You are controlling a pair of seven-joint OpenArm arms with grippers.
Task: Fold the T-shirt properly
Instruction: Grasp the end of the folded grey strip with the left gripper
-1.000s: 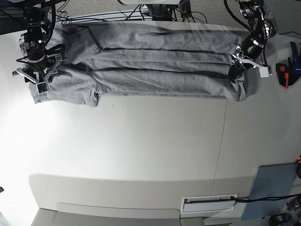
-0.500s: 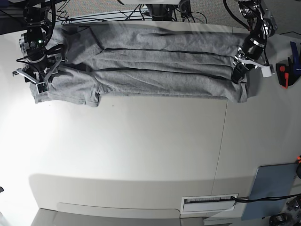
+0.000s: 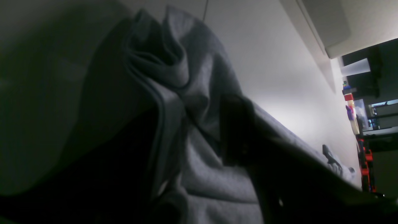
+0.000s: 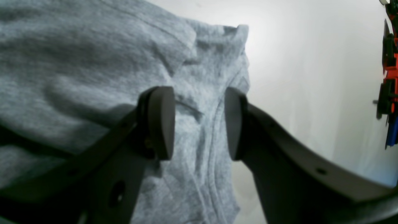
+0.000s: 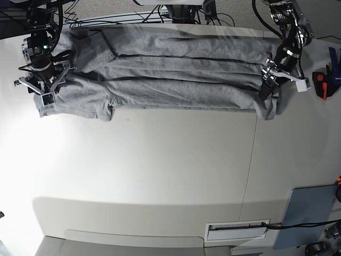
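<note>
A: Start at the left of the base view. What is there?

B: The right gripper [image 5: 42, 90] hangs over the sleeve end of the T-shirt [image 5: 176, 80]; its wrist camera shows the two pads [image 4: 160, 121] standing well apart with wrinkled grey cloth behind the gap, and nothing pinched between them.

A: And the shirt itself?

B: It lies along the far edge of the white table [image 5: 160, 170] as a long band, folded lengthwise with several creases running along it; plain grey side up, no lettering to be seen; the sleeves bunch at the left end and the hem sits at the right end.

A: Anything crowding it?

B: Black cables [image 5: 106, 18] run just behind the far edge, near the cloth; the near part of the table carries only a white slotted strip [image 5: 237, 229] and a blue-grey board [image 5: 306, 213], both well apart from the shirt.

A: The right end, then?

B: The left gripper [image 5: 274, 82] sits at the hem corner, touching or just above the cloth; its own camera is mostly dark, with one black finger [image 3: 233, 130] against heaped folds and the other side hidden; I cannot tell how wide that claw stands, nor whether it has hold of the cloth.

A: Beyond it?

B: A red and black tool [image 5: 321, 84] and a blue object [image 5: 334, 64] lie beside the arm, near the table's right edge, apart from the shirt.
</note>
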